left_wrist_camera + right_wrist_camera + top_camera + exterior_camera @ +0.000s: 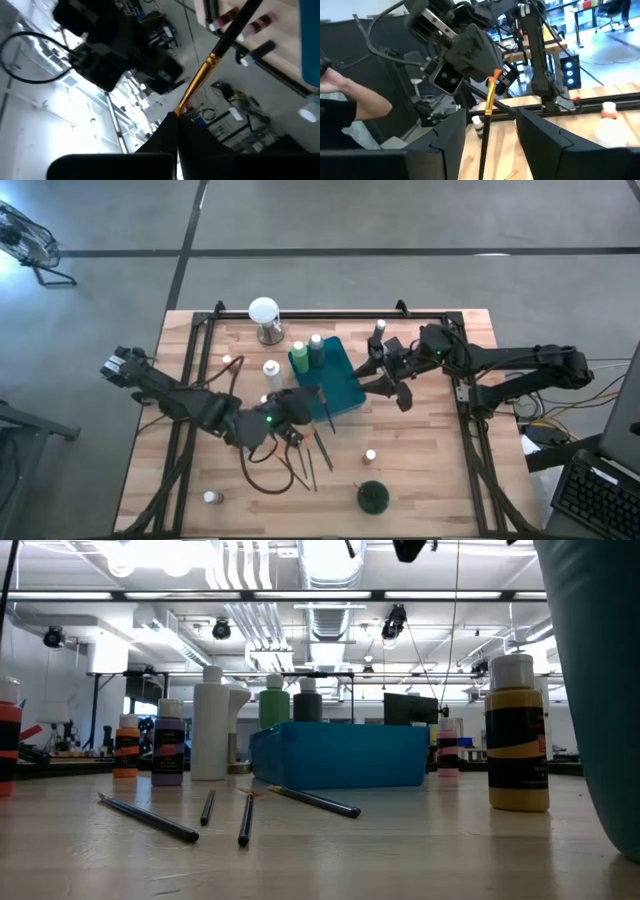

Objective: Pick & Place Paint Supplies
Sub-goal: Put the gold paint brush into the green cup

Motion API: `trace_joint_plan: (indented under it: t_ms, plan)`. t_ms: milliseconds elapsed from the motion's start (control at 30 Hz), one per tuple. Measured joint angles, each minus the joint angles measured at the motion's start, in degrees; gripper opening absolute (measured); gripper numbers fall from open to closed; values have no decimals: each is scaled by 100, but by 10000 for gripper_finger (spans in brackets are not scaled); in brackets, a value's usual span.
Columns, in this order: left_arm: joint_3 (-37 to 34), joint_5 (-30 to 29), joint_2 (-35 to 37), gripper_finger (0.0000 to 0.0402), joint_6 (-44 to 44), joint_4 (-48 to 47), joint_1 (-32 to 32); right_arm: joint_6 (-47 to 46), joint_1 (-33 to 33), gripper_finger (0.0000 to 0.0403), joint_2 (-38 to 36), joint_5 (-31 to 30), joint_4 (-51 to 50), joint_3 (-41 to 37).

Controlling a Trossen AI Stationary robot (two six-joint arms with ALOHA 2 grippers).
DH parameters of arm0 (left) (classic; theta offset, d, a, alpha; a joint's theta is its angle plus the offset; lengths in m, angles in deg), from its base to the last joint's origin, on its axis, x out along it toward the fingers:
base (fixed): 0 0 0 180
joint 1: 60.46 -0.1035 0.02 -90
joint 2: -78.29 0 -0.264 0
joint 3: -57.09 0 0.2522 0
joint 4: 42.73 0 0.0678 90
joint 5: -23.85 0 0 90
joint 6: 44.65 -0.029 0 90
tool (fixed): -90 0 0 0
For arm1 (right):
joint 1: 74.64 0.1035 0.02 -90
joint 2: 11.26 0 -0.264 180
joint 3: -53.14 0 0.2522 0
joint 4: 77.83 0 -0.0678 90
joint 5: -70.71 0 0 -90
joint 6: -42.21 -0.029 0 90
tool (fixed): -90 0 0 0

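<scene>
**A:** What is seen at the left of the table [190, 480]?

**B:** The left arm is stretched in from nine o'clock. The left gripper [300, 402] is moving just beside the teal tray [345, 392], at about the tray's eight o'clock.

**A:** How are its fingers set?

**B:** They are pressed fully together, and a brush [200, 80] with an orange neck and a dark handle is pinched between them. In the left wrist view the brush is seen running straight out from the fingertips [165, 131].

**A:** What is laid below that gripper?

**B:** Several loose brushes [312, 460] are scattered flat on the wood at its six o'clock.

**A:** And in the middle?

**B:** A green bottle and a dark grey one are stood at the tray's eleven o'clock corner, and a white bottle [272, 370] is placed just beside the tray at ten o'clock. A white globe [263, 315] is stood farther out toward eleven.

**A:** What is found to the right?

**B:** The right arm is reached in from three o'clock, and the right gripper [385, 380] is held at the tray's three o'clock edge, facing the left one.

**A:** Is anything gripped by it?

**B:** No. In the right wrist view its fingers [540, 137] are parted. The held brush is hung in the gap between them, and no contact with either finger can be made out.
</scene>
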State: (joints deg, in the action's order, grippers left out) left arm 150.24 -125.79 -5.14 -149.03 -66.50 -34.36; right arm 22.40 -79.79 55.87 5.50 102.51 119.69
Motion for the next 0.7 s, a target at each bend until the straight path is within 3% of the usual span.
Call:
trace_joint_plan:
  t_ms: [200, 700]
  plan:
    - [-2, 215, -4, 0, -534, 314, -138, -343, 26, 179, 546, 564, 444, 50]
    - [-2, 263, -4, 0, -562, 382, -171, -76, 42, 177, 1499, 890, 419, 884]
